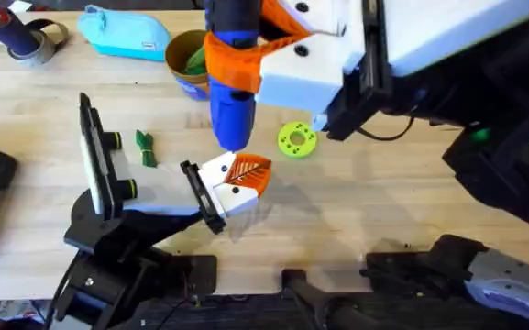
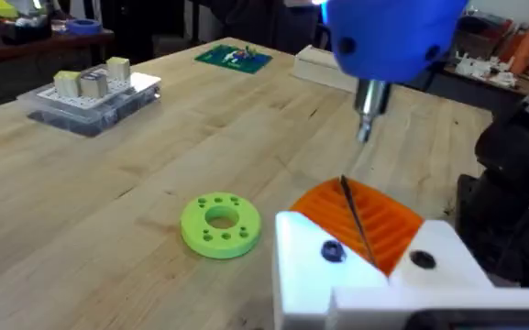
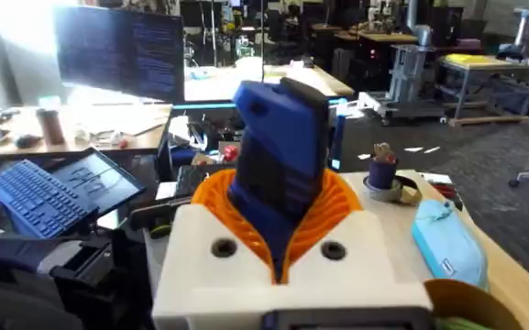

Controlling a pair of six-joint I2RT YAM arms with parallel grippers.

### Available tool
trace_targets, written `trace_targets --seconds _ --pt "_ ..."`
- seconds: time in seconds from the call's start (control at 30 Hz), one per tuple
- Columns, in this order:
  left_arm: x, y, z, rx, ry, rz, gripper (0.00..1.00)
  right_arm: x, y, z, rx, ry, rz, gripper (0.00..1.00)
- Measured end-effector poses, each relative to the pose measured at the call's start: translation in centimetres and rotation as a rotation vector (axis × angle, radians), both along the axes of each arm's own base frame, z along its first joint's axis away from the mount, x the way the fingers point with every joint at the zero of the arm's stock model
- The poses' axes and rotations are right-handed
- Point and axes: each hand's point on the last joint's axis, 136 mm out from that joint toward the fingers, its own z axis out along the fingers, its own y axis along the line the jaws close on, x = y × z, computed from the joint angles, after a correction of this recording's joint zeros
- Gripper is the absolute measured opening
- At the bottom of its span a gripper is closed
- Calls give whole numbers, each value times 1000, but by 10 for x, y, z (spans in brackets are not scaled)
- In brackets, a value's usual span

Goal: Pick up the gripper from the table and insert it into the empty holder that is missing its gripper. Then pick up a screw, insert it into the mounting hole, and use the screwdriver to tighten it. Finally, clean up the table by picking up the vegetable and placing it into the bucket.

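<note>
Overhead: right gripper [image 1: 246,57] is sitting close under the camera, large and blurred, clamping the blue screwdriver [image 1: 232,115] between its orange pads and holding it roughly vertical, tip pointing down. The tip is hovering just above the left gripper [image 1: 238,181], the small white block with the orange ribbed finger. That block is sitting at the black plate end of the left arm, whose white body is running back to a black stand at lower left. The vegetable [image 1: 145,148] is lying on the table [image 1: 356,220] left of the black plate, clear of everything. The bucket [image 1: 183,62] is standing at the far side, just beside the light blue pouch [image 1: 125,32], with something green inside. The lime green disc [image 1: 296,139] is lying right of the screwdriver tip. The left gripper is shut.

Left wrist: the screwdriver [image 2: 388,41] is hanging with its metal bit angling down toward the left gripper [image 2: 374,247], ending in the air above the orange ribs. Contact with the screw: none. The green disc [image 2: 220,223] is lying just beside the block.

Right wrist: the right gripper [image 3: 278,229] is gripping the screwdriver [image 3: 278,156] firmly, orange pads wrapping both sides of the blue body. The pouch [image 3: 447,238] is showing beyond.
</note>
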Motion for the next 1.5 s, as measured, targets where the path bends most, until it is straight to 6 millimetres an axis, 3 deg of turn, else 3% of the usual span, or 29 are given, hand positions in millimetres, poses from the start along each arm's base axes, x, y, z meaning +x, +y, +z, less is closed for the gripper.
trace_targets --seconds 0.13,0.37,1.5 --pt "0 0 0 0 0 0 15 -3 5 1 9 -9 18 23" --pt "0 0 0 0 0 0 15 2 18 -18 -30 30 36 23" --pt "0 0 0 0 0 0 15 4 28 -31 -57 32 49 23"
